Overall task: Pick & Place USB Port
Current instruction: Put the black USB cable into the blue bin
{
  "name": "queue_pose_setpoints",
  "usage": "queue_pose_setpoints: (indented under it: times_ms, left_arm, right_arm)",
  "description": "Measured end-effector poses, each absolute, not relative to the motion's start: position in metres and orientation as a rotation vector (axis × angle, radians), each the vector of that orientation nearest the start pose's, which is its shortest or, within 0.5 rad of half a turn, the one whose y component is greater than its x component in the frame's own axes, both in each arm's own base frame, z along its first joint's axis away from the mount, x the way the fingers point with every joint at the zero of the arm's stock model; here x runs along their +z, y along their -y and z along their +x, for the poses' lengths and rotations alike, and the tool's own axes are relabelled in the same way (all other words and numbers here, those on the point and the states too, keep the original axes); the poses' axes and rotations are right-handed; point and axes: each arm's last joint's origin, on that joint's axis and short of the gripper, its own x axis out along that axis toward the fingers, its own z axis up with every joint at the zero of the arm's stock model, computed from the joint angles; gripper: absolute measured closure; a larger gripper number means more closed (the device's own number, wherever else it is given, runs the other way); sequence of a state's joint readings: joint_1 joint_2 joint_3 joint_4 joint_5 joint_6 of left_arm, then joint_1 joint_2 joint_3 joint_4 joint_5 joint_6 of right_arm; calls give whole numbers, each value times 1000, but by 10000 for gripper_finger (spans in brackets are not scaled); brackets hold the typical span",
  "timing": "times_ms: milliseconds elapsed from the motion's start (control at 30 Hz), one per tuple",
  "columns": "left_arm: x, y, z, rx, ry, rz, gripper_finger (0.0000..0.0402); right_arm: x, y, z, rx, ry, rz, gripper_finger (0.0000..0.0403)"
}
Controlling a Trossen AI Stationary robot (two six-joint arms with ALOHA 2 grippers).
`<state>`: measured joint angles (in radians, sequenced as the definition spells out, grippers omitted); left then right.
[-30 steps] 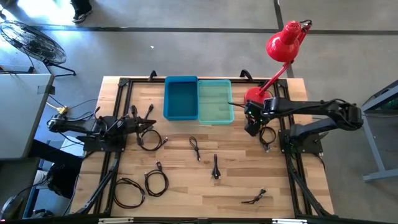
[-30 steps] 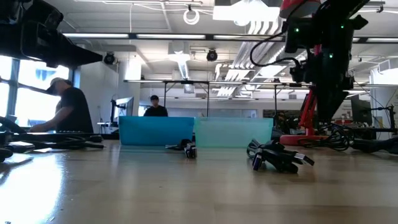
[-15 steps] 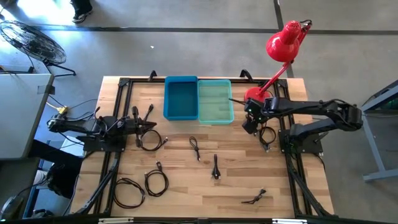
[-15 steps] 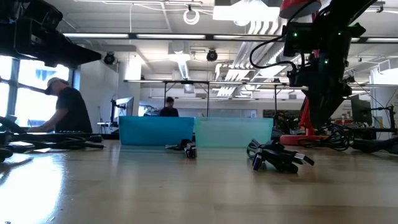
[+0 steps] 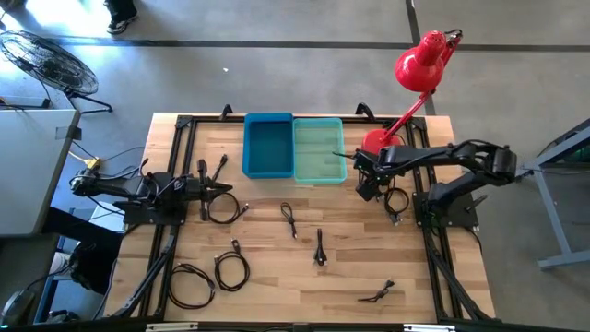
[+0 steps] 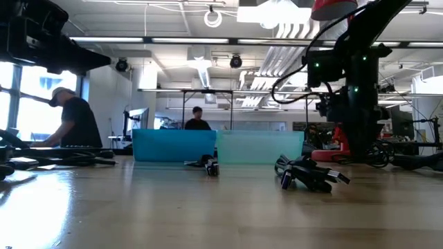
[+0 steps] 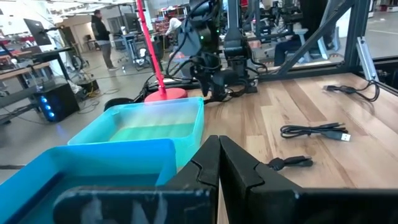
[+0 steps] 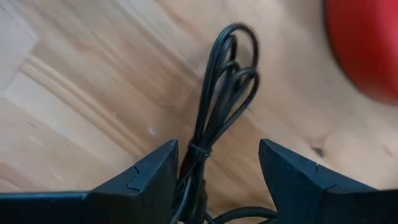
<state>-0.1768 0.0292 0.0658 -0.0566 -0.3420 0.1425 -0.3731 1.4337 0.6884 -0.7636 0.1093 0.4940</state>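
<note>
Cable [image 8: 214, 106] lies bundled between my right gripper's [image 8: 214, 171] open fingers, just beside the green bin [image 5: 319, 150]. My left gripper [image 5: 219, 187], clenched tight, waits near the blue bin [image 5: 268, 145].

- The high view is evenly lit and quite bright; the tabletop [image 5: 304, 277] shows only weak, short shadows under the cables.
- In the low view, the light comes mostly from ceiling lamps [image 6: 277, 14] and from a window [image 6: 28, 90] on one side; both are overexposed.
- There, the near tabletop surface reflects this light as a pale glare and is out of focus, and the arms are dark silhouettes against the bright room.
- The left wrist view is bright; the near blue bin [image 7: 87, 168] and the tool's fingers [image 7: 249, 180] are soft, and straight lines bend a little at the edges.
- The right wrist view is sharp on the black cable [image 8: 217, 106], while the red lamp base [image 8: 367, 43] is blurred.
</note>
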Motion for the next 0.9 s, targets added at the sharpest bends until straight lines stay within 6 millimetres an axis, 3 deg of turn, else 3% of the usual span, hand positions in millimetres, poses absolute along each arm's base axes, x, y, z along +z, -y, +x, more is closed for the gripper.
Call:
queue_pose_setpoints:
  times_ms: [167, 267, 367, 500, 533, 800, 900]
  left_arm:
    - [178, 7, 94, 163, -32, 155, 401]
    - [178, 7, 94, 163, -32, 157, 401]
    - [178, 7, 94, 164, -32, 157, 401]
    - [178, 7, 94, 169, -32, 157, 401]
    - [178, 7, 94, 169, -32, 158, 401]
    - [186, 6, 94, 190, 50, 135, 401]
    - [196, 6, 93, 192, 146, 109, 401]
  right_arm:
    - [135, 81, 201, -741, -1423, 604, 189]
    - [130, 82, 203, -728, -1441, 617, 209]
    - [128, 82, 204, -722, -1445, 621, 262]
    - [130, 82, 204, -696, -1439, 605, 368]
    - [130, 81, 204, -685, -1440, 593, 376]
    - [135, 81, 208, -631, -1416, 621, 374]
    - [150, 79, 217, -582, -1345, 628, 374]
